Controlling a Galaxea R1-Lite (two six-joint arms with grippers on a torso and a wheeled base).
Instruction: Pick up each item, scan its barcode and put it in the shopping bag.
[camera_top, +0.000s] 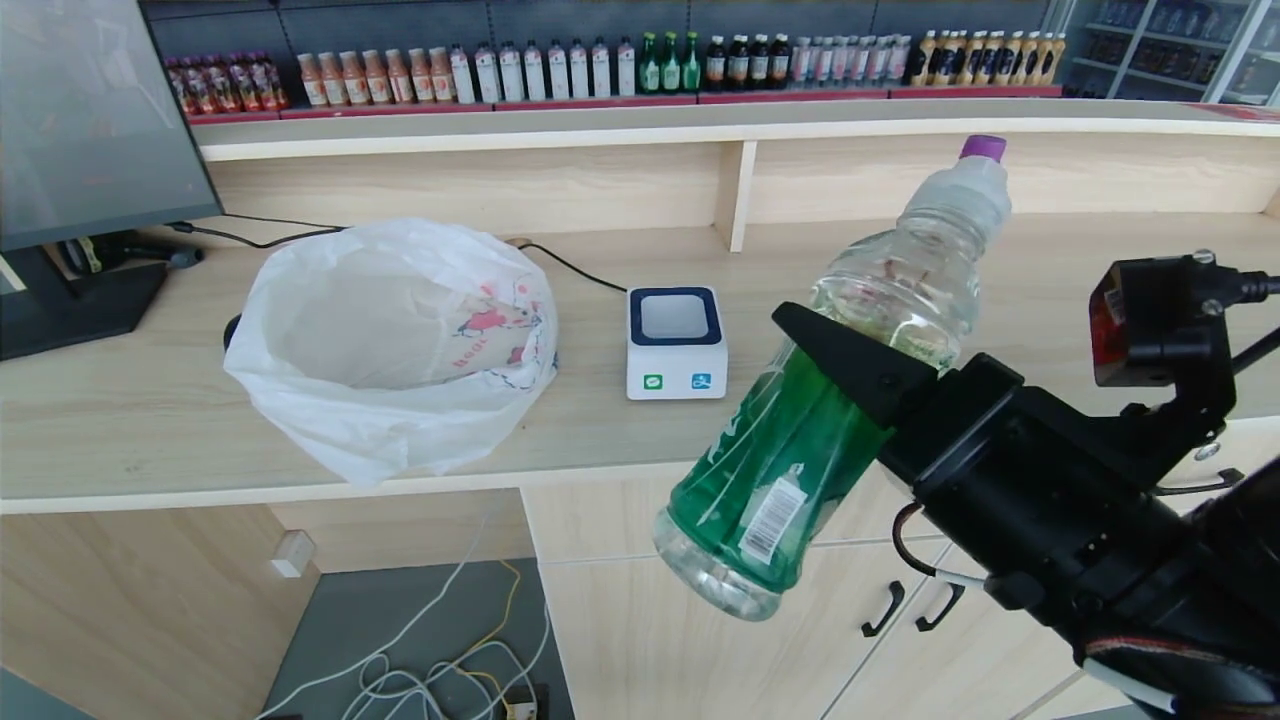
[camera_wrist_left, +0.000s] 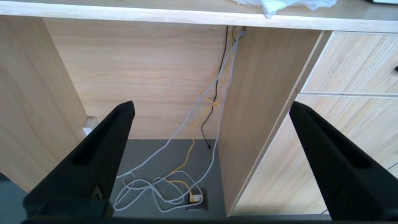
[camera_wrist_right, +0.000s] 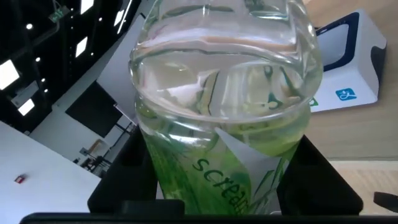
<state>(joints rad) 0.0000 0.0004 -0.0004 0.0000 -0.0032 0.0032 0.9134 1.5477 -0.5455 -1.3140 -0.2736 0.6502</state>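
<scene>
Counter (camera_top: 120, 420) | right gripper (camera_top: 810, 400) clamps bottle (camera_top: 900, 290) near front edge | scanner (camera_top: 676, 345) beside bag (camera_top: 390, 340)

The bottle (camera_top: 905, 275) is clear, glossy plastic with a shiny green label (camera_top: 770, 460), the shopping bag (camera_top: 400, 340) thin, crinkled, translucent white plastic, the scanner (camera_top: 676, 375) smooth white plastic, and the counter (camera_top: 130, 420) pale matt wood grain.

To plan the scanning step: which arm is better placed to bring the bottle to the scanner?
Right. The right gripper holds the bottle near the scanner; the left gripper hangs open, empty, below the counter.
</scene>
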